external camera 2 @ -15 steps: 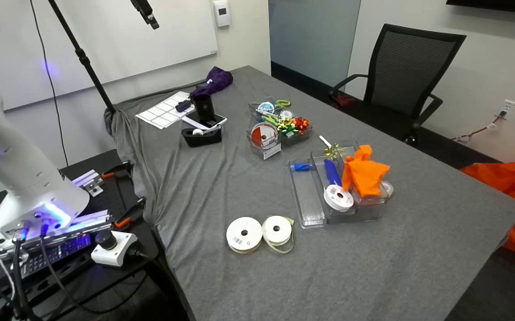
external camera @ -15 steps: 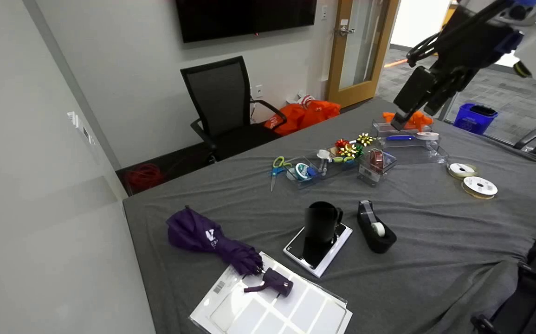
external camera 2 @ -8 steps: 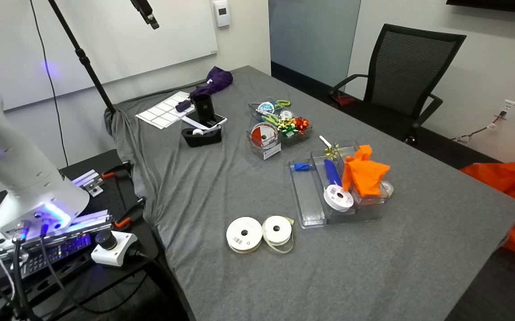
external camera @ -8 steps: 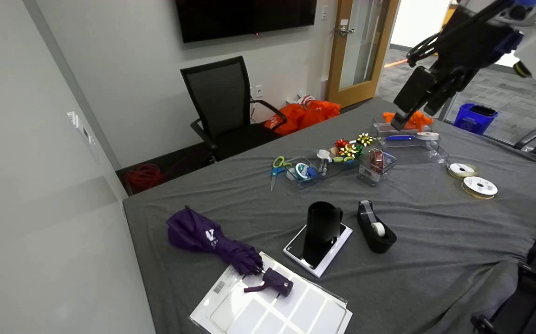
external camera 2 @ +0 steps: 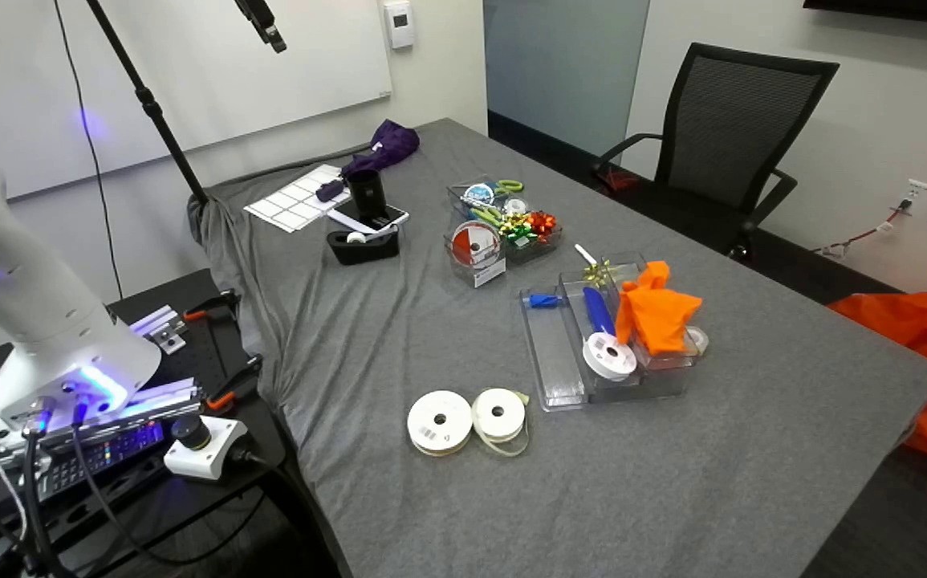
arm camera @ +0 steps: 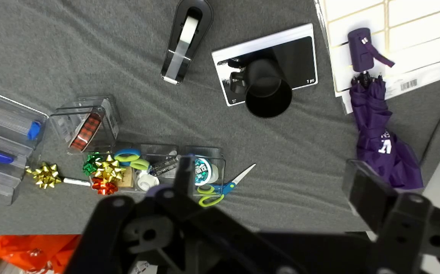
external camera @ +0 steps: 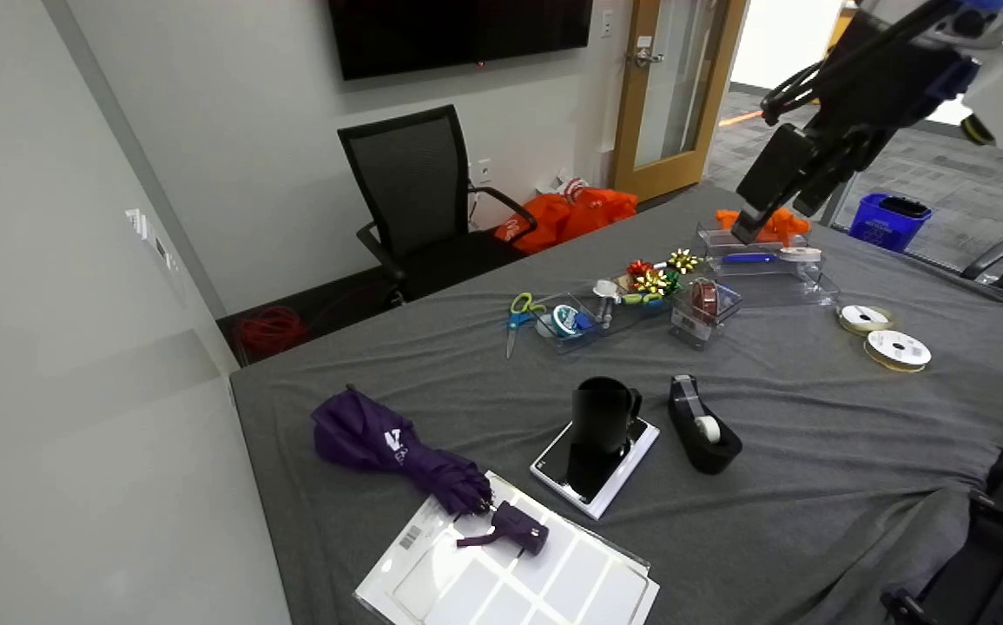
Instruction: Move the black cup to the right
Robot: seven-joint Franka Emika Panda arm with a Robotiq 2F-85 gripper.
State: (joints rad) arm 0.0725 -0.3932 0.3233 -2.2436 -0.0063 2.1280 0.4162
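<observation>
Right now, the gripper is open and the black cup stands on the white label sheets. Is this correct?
Not the sheets: in the wrist view, the black cup stands on the flat black-and-white pack. The gripper is indeed open.

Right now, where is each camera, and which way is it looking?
Wrist view: behind the open gripper, which pokes in at the bottom; looks down at the cup and umbrella.
In an exterior view: high near the white paper, looking over the table at the chair and door; gripper top right.
In an exterior view: high near the ribbon rolls, facing the whiteboard and chair; white arm at left.
All views share the cup and umbrella.
</observation>
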